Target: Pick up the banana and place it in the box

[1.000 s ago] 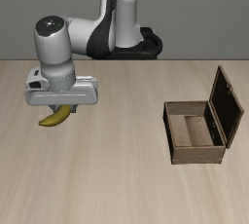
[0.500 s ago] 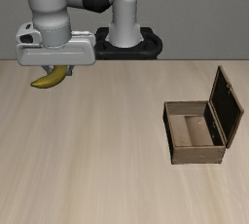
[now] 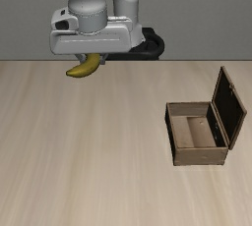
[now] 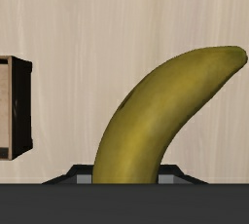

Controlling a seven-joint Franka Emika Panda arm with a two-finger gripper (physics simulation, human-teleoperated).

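A yellow-green banana [image 3: 85,67] hangs in the air above the wooden table, held by my gripper [image 3: 89,55], which is shut on it near one end. In the wrist view the banana [image 4: 156,111] rises from between my fingers and curves away from the hand. The wooden box [image 3: 203,132] stands open on the table at the exterior view's right, lid tilted back and inside bare. An edge of the box [image 4: 14,107] shows beside the banana in the wrist view. The gripper is high up and well to the left of the box in the exterior view.
The robot's black base [image 3: 138,45] stands at the far side of the table. The light wooden tabletop [image 3: 89,161] stretches bare between the gripper and the box.
My gripper has carried the banana up off the table and toward the exterior view's right, closer to the box. The box has not moved.
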